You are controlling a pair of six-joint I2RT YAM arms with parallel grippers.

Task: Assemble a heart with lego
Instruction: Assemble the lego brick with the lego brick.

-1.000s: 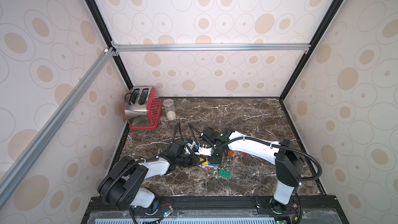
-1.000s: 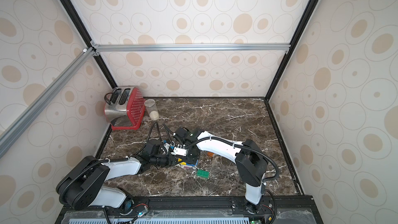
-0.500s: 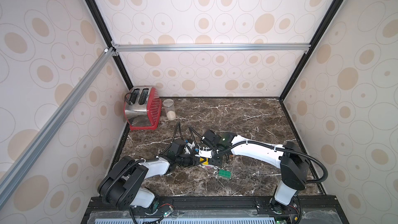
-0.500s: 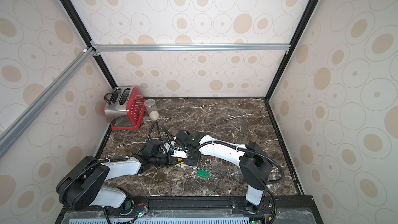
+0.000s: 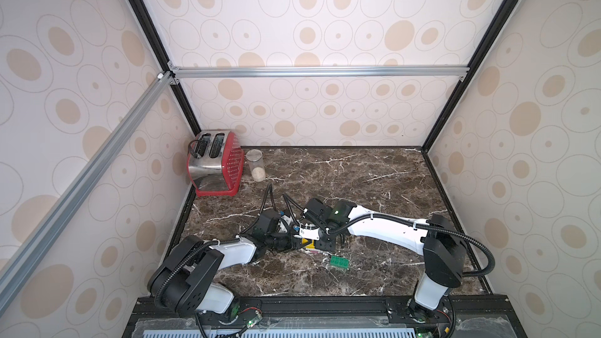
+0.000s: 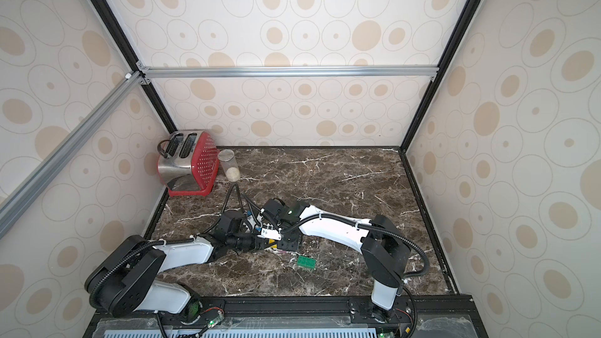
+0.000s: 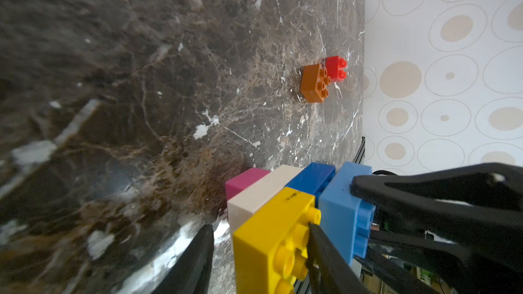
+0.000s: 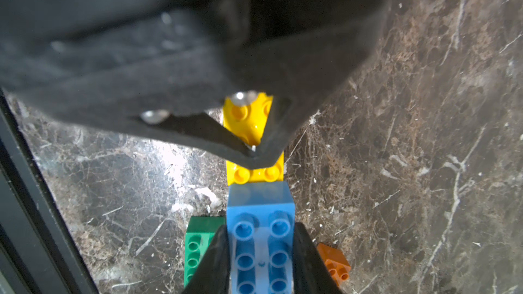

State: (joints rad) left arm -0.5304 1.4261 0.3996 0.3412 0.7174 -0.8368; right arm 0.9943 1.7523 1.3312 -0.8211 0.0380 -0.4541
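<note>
The partly built heart, a stack of pink (image 7: 243, 182), white (image 7: 263, 193), dark blue (image 7: 311, 176) and yellow (image 7: 271, 238) lego, sits in my left gripper (image 7: 259, 227), which is shut on it low over the table. My right gripper (image 8: 260, 230) is shut on a light blue brick (image 8: 260, 213) and holds it at the end of the yellow brick (image 8: 254, 171), over the studs of the dark blue one. In both top views the two grippers (image 5: 294, 244) (image 5: 325, 243) meet front of centre. A green brick (image 5: 339, 262) lies loose beside them. The orange (image 7: 312, 83) and red (image 7: 336, 67) bricks lie together farther off.
A red and steel toaster (image 5: 214, 162) and a small glass jar (image 5: 256, 165) stand in the back left corner of the marble table (image 5: 357, 173). Patterned walls close in three sides, and a black rail (image 5: 309, 304) runs along the front edge.
My right gripper has turned a little with the light blue brick. The left arm has stayed put.
</note>
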